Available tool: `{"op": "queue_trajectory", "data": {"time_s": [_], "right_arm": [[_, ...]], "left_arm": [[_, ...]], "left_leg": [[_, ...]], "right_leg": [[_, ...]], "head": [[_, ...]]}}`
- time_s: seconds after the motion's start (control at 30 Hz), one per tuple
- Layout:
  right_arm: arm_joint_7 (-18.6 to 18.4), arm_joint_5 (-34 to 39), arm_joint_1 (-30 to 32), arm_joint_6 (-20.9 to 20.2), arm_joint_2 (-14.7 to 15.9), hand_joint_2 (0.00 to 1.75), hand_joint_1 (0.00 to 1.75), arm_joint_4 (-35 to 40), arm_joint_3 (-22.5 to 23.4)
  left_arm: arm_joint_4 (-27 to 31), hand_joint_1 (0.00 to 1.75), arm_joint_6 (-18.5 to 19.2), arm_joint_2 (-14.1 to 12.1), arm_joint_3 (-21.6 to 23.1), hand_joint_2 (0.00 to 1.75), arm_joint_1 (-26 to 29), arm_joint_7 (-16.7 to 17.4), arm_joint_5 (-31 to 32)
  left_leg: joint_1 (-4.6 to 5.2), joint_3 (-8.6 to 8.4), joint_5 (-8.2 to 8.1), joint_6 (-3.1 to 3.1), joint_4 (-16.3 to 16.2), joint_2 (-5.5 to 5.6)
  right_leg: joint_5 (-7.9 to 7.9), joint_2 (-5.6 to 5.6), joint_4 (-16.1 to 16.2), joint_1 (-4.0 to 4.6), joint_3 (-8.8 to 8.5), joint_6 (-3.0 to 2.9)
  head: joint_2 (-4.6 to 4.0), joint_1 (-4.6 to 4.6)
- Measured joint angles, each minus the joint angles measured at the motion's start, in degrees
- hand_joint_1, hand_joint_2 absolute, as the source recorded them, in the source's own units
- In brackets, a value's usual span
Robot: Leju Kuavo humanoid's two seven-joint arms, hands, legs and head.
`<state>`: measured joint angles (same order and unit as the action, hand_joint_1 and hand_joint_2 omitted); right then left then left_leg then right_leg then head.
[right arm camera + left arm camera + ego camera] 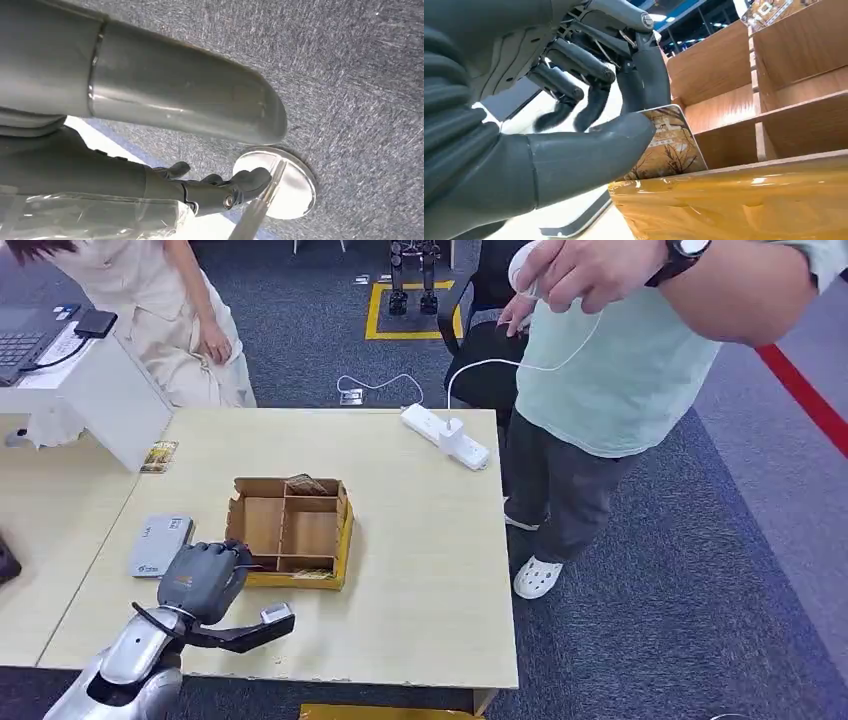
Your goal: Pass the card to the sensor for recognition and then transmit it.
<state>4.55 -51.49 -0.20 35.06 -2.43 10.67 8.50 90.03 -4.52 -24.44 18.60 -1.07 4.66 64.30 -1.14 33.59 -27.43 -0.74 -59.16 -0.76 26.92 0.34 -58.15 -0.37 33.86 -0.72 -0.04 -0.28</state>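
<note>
So my left hand pinches the card at the cardboard box's near-left corner; right hand's fingers hang loosely apart, holding nothing.

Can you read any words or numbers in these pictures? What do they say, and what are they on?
No text reads clearly enough to quote.
Card pinched by the left hand: printed characters above a tree picture, too blurred to read.
Grey sensor box on the table: small marks, too small to read.
Card near the white stand: print too small to read.
Cards in the cardboard box: patterned print, unreadable.
</note>
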Motion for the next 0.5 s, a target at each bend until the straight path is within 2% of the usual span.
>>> {"op": "queue_trajectory", "data": {"time_s": [0.33, 0.5], "right_arm": [[0.26, -0.41, -0.02, 0.31, 0.0, 0.0, 0.0, 0.02, 0.52], [0.24, -1.29, -0.02, 0.28, 0.0, 0.0, 0.0, 0.02, 0.55]], "left_arm": [[-0.39, 1.75, -0.81, 0.31, -0.02, 1.75, 0.0, -0.22, -0.59], [-0.39, 1.75, -2.56, 0.37, -0.81, 1.75, -0.13, -0.98, -1.4]], "left_leg": [[0.0, 0.0, 0.0, 0.0, 0.0, 0.01], [0.0, -0.01, 0.01, 0.0, 0.0, 0.01]], "right_leg": [[0.0, -0.01, 0.0, 0.0, -0.01, 0.0], [0.0, -0.01, 0.0, 0.0, 0.0, 0.0]], "head": [[0.0, 0.0], [0.0, 0.0]]}}
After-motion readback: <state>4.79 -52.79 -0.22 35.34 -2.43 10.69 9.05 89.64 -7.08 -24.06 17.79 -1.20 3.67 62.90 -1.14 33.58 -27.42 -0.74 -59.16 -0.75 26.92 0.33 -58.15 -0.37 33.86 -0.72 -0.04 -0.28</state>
